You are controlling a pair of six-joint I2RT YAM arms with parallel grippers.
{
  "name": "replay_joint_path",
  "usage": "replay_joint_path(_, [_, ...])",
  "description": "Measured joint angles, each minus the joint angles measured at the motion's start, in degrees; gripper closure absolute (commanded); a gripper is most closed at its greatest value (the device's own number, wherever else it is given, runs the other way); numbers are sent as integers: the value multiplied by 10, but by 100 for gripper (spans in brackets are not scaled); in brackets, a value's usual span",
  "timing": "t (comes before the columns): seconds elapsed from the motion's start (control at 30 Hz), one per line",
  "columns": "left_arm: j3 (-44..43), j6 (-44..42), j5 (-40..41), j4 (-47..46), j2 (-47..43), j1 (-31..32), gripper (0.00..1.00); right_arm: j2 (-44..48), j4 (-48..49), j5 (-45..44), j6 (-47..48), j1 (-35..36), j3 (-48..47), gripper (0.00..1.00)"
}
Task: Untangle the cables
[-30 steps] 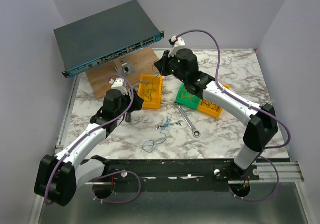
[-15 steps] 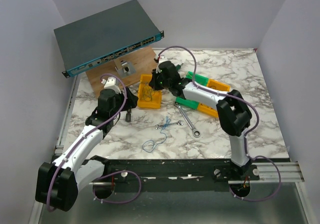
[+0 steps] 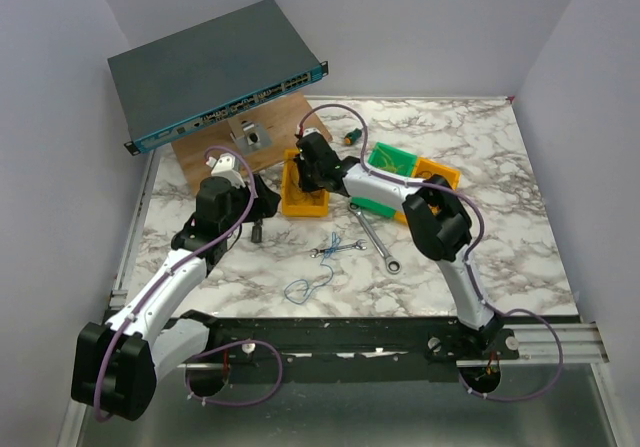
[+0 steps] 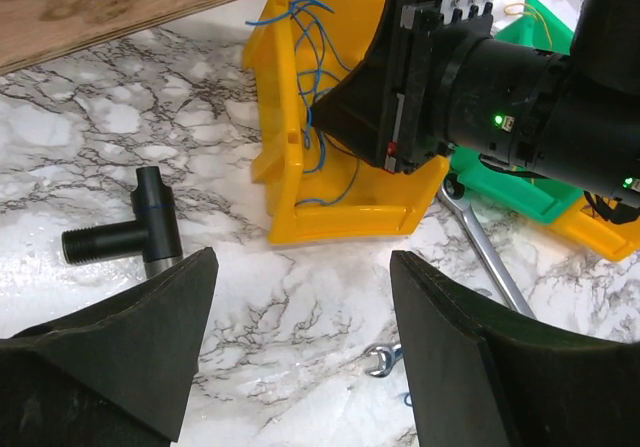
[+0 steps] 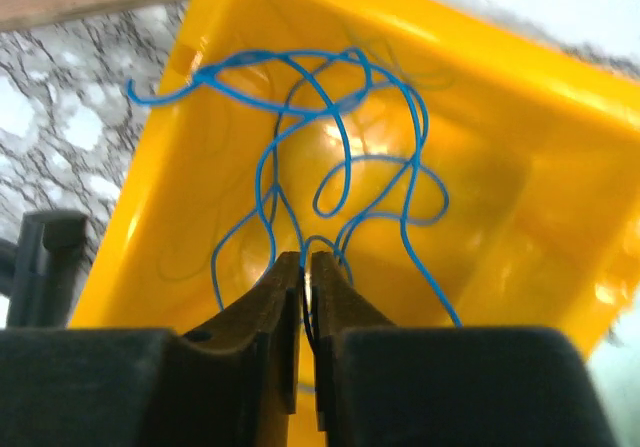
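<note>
Marbled white tabletop [image 3: 480, 137] is carrying a yellow plastic bin [image 5: 500, 117], and thin blue cables [image 5: 335, 117] are curling inside it, just ahead of the right claw [image 5: 305, 265], which is starting to open. The left claw [image 4: 300, 337] is hanging spread wide. Those cables are looking light, floppy and easy to snag, so pinching one loose loop is probably best.

The left arm [image 3: 165, 282] stretches forward from its base, the left gripper [image 4: 300, 267] held well above the table with its fingers [image 4: 150, 327] spread wide. The right arm [image 3: 445, 232] folds sharply at the elbow and reaches across leftward, the right gripper [image 5: 305, 259] angled down, starting to open at a blue strand of the cables [image 5: 330, 137].
</note>
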State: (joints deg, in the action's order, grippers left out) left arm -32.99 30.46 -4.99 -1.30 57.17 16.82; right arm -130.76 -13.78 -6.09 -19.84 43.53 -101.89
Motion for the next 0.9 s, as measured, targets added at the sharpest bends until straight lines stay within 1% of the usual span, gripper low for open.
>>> replay_joint_path(0.13, [0,-6,-20,-1,0,0,23,50,-4,-6,-2,3,51,67])
replay_joint_path(0.33, [20,-6,-43,1,-14,4,17,166,-18,-3,-2,3,67,50])
replay_joint_path(0.37, [26,-6,-46,5,-21,6,17,188,-17,-1,-2,3,73,46])
replay_joint_path(0.47, [36,-5,-50,20,-40,17,14,246,-8,0,-4,2,102,29])
replay_joint_path(0.57, [38,-4,-51,40,-52,45,11,296,-1,4,-7,3,159,16])
replay_joint_path(0.63, [41,-2,-50,52,-58,73,9,331,6,11,-13,3,216,14])
replay_joint_path(0.77, [50,12,-39,85,-71,158,8,415,9,36,-29,3,357,14])
replay_joint_path(0.87, [71,35,-29,99,-85,208,8,447,10,49,-38,4,412,14])
replay_joint_path(0.9, [74,40,-27,101,-87,212,8,454,12,53,-40,5,429,14])
